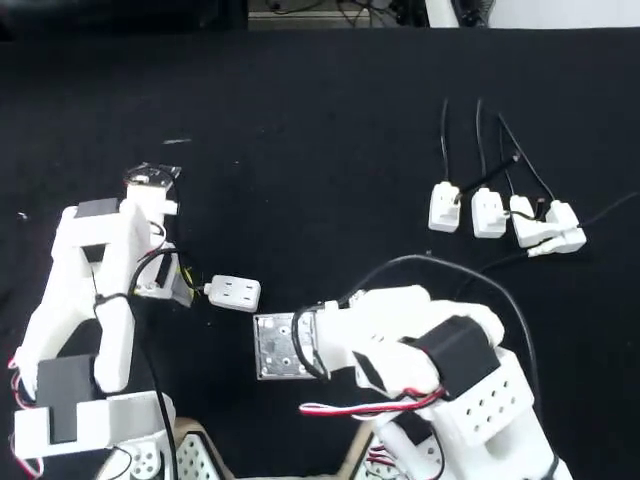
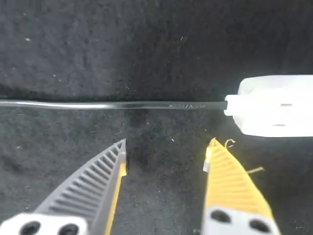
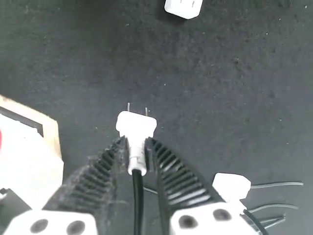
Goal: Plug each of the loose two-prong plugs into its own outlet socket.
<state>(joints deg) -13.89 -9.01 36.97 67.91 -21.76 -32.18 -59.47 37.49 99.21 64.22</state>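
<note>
Pinched a white plug (image 3: pixel 136 125) tight in the right end effector (image 3: pixel 137 142), prongs pointing away. Held the left end effector (image 2: pixel 167 143) spread apart, just above a black cord (image 2: pixel 112 105). Ended in a white socket (image 2: pixel 274 105) on the dark worktop (image 2: pixel 146 39). Sat far from other corded blocks (image 1: pixel 490 212).

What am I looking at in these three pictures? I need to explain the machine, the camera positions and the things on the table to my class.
Two small robot arms sit at a black table. One picture looks down from above; the other two come from cameras on each arm's wrist. The left gripper is open, near a white outlet socket and its black cable. The right gripper is shut on a white two-prong plug, prongs pointing away. More outlet sockets lie farther off on the table.
</note>
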